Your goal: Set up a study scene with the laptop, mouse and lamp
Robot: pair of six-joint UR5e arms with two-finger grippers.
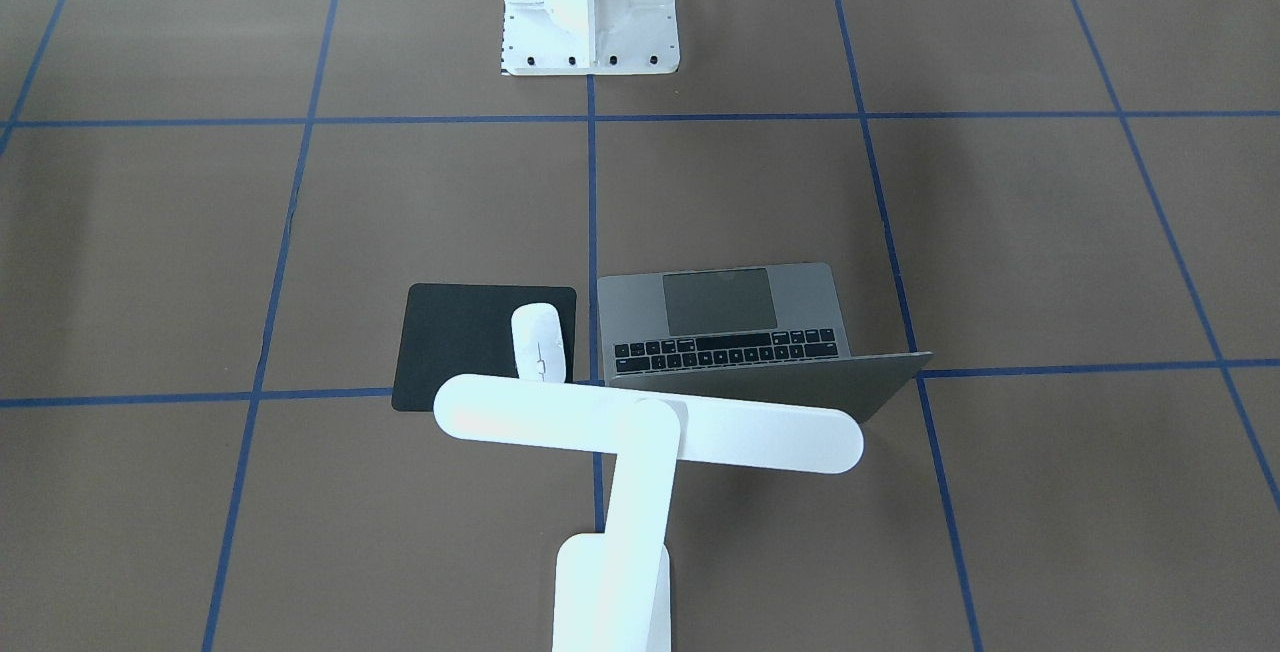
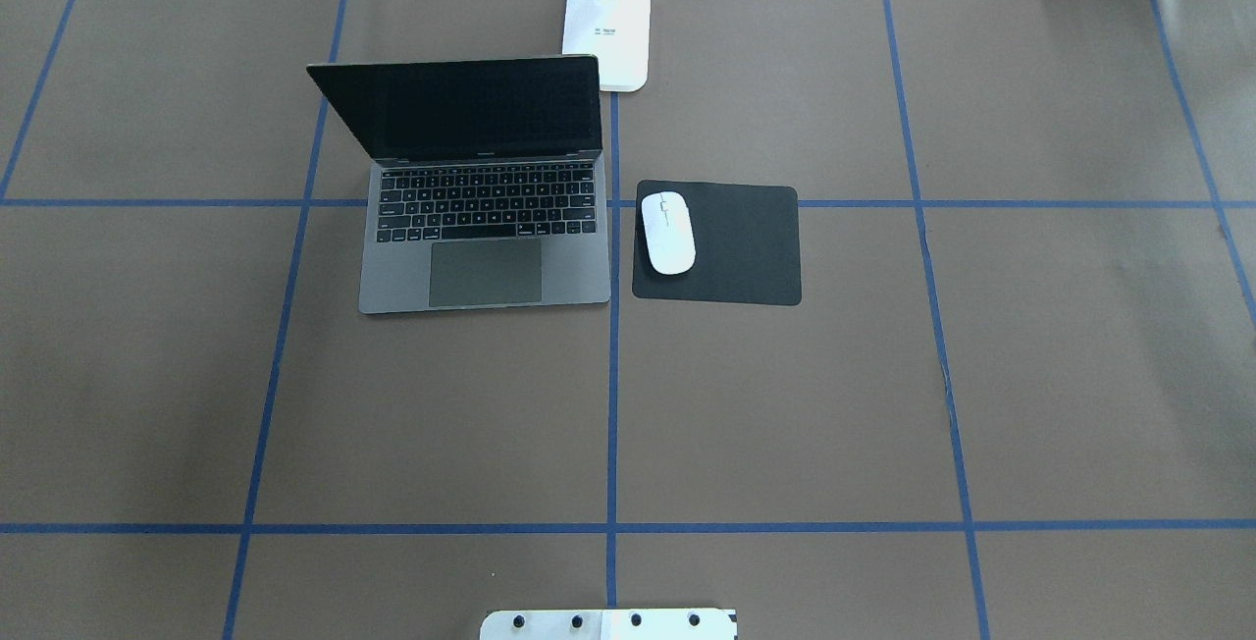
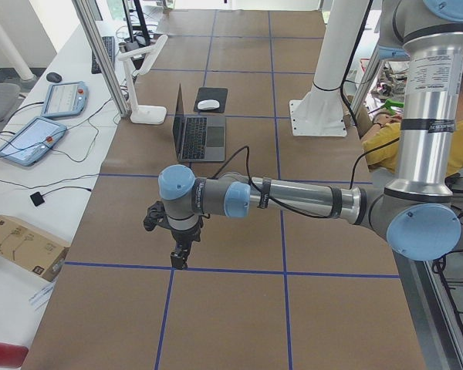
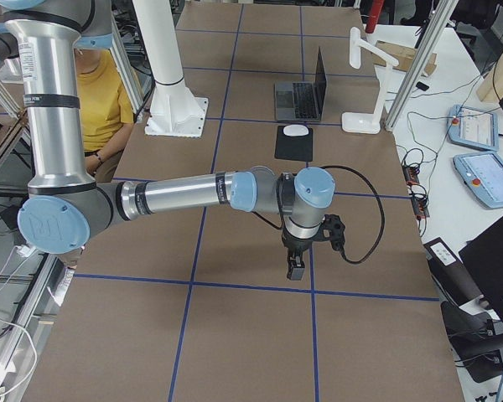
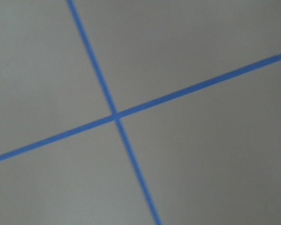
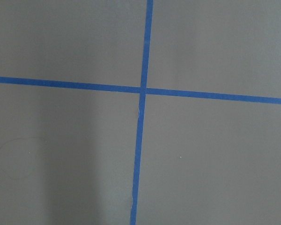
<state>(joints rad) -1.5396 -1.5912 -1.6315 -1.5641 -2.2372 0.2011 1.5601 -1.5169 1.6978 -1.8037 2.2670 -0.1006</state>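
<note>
Your left pincer [image 3: 179, 259] and right pincer [image 4: 295, 268] each hang well above the worktop [image 2: 785, 404]. Can't tell how wide either one is from these side shots. Between them, well apart from both, the laptop [image 2: 486, 228] sits open. The mouse [image 2: 668, 233] is on the black pad [image 2: 746, 247] just beside it, and the lamp [image 2: 607, 31] stands just behind the lid.

Left pincer [image 3: 180, 257] and right pincer [image 4: 295, 270] both point straight down.

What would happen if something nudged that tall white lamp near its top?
The lamp would probably tip rather than slide: it is tall, with a long bar head overhanging a small flat base. It looks rigid, and is likely light plastic.
</note>
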